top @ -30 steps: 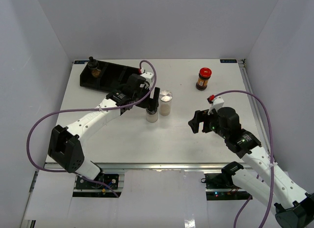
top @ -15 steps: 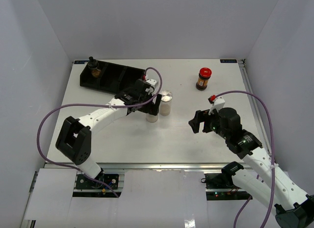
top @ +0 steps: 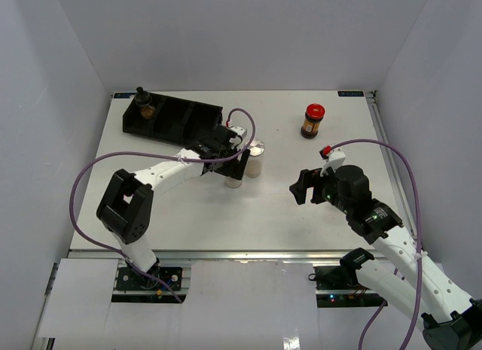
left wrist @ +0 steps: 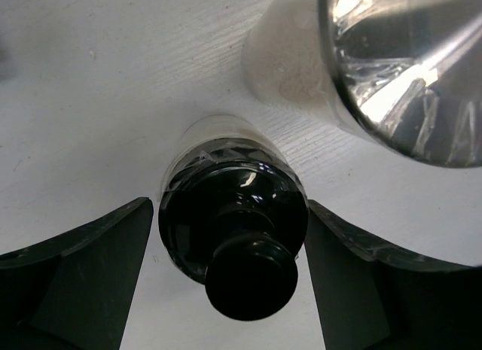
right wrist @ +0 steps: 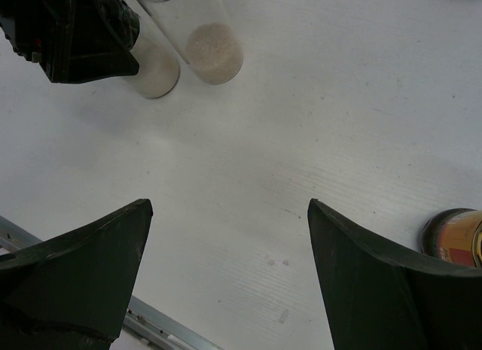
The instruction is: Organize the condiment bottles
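A clear shaker with a black top (top: 233,179) (left wrist: 233,237) stands mid-table. My left gripper (top: 236,164) (left wrist: 228,207) comes down over it, just starting to close on the black top with a finger to each side. Close to it on the right is the clear jar with a flat silver lid (top: 254,159) (left wrist: 399,71). A dark-brown jar with a red lid (top: 312,120) (right wrist: 452,233) stands at the back right. Another dark jar (top: 145,105) sits in the left end of the tray. My right gripper (top: 301,187) (right wrist: 226,207) hovers open over bare table, nothing between its fingers.
The black compartmented tray (top: 181,114) lies along the back left. The table's metal front rail (right wrist: 151,324) shows below the right gripper. White walls enclose the table on three sides. A purple cable loops off each arm.
My left arm has reached further over the shaker, and its jaws have only just begun to close on the black top. The right arm and the bottles have not moved.
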`<state>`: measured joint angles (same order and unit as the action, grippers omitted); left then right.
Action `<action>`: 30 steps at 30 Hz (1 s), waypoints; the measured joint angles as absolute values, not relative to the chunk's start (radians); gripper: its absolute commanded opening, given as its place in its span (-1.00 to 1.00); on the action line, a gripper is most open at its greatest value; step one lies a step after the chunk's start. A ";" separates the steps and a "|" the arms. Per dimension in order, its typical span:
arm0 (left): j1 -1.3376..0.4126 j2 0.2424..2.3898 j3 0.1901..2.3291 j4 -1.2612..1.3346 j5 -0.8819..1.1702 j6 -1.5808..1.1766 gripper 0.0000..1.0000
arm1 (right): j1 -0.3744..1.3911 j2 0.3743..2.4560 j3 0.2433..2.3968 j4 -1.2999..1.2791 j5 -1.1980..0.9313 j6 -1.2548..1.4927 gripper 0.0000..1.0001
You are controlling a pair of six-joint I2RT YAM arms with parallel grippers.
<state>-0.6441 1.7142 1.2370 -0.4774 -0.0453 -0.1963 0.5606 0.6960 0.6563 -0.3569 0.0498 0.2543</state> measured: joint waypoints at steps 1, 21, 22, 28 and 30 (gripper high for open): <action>-0.644 1.719 1.240 -0.478 -0.045 -0.196 0.58 | 0.561 0.696 0.656 -0.357 0.050 0.255 0.80; -0.645 1.701 1.286 -0.613 -0.147 -0.260 -1.00 | 0.561 0.693 0.656 -0.357 0.049 0.254 0.80; -0.645 1.690 1.294 -0.637 -0.168 -0.270 -1.00 | 0.561 0.693 0.656 -0.357 0.049 0.254 0.80; -0.626 1.619 1.483 -0.761 -0.352 -0.292 -1.00 | 0.561 0.693 0.656 -0.357 0.049 0.254 0.80; -0.578 1.619 1.605 -0.776 -0.381 -0.283 -1.00 | 0.561 0.693 0.656 -0.357 0.049 0.254 0.81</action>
<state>-0.5778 1.6191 1.6055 -0.7760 -0.3814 -0.2829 0.5606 0.6926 0.6563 -0.3572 0.0490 0.2543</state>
